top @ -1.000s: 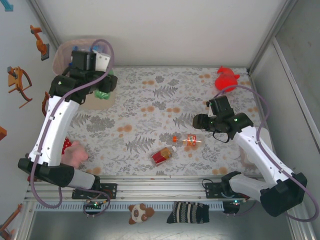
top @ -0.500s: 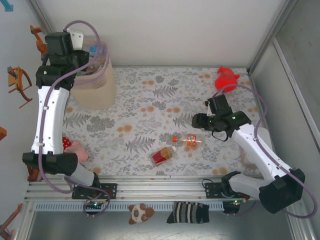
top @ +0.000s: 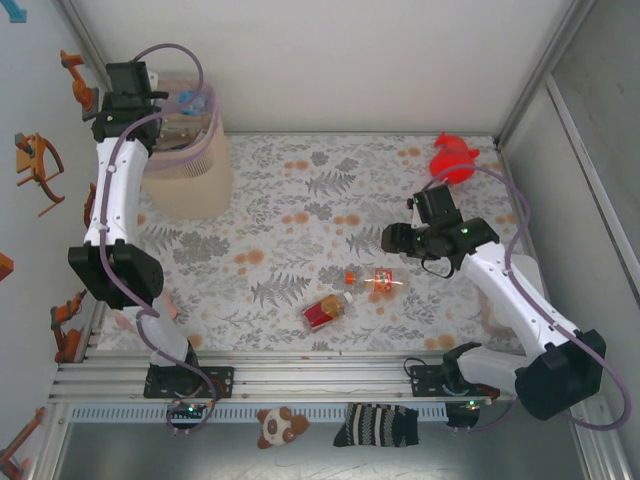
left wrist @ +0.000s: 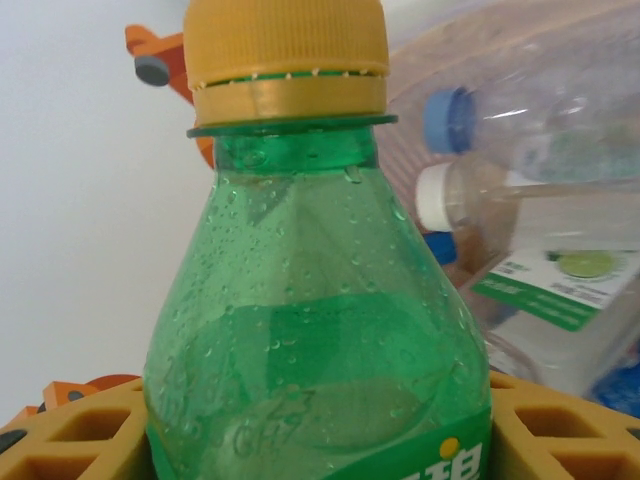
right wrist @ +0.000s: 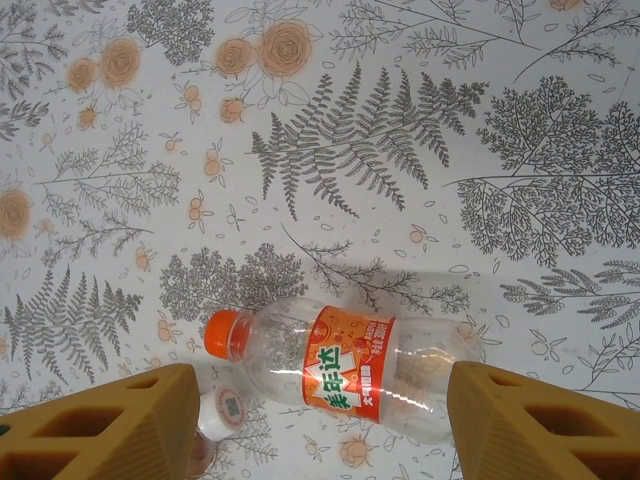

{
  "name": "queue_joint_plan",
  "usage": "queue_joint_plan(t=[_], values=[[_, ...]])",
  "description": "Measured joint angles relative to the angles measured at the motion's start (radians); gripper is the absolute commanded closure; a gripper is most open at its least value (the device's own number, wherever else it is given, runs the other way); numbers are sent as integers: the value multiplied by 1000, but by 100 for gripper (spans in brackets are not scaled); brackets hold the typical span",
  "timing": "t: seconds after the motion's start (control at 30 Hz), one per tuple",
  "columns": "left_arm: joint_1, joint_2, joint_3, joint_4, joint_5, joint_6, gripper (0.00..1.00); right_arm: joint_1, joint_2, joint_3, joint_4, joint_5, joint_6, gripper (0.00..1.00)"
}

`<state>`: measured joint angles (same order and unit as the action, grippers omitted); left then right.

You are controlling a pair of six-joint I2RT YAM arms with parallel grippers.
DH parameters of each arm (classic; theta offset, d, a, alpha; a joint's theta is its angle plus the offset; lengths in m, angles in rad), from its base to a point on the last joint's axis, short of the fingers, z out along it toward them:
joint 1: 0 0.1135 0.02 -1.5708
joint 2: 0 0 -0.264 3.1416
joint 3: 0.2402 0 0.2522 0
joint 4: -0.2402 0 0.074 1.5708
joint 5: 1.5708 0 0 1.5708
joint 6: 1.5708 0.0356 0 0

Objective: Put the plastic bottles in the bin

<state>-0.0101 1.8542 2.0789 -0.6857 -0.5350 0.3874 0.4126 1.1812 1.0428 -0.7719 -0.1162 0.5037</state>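
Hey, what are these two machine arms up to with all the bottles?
They are tidying plastic bottles into the bin at the far left corner of the table. The left gripper holds a green bottle up by the bin's rim, and clear bottles already lie inside. The right gripper hovers open over an orange-labelled bottle lying on the table, not yet gripping it. A red-labelled bottle lies nearby.

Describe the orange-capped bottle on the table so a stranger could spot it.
On the fern-patterned table cover, look near the front edge, right of centre, where two bottles lie on their sides. It is the clear bottle farther right, with orange cap and orange label; its neighbour wears a red label.
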Motion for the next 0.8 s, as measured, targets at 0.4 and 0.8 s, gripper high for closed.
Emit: queue_joint_plan(t=[0.4, 0.8], values=[[63, 200, 230, -63, 52, -35, 54, -5, 25, 0, 3, -3, -1, 34], [77, 298, 295, -190, 127, -111, 41, -17, 34, 0, 7, -4, -7, 34]])
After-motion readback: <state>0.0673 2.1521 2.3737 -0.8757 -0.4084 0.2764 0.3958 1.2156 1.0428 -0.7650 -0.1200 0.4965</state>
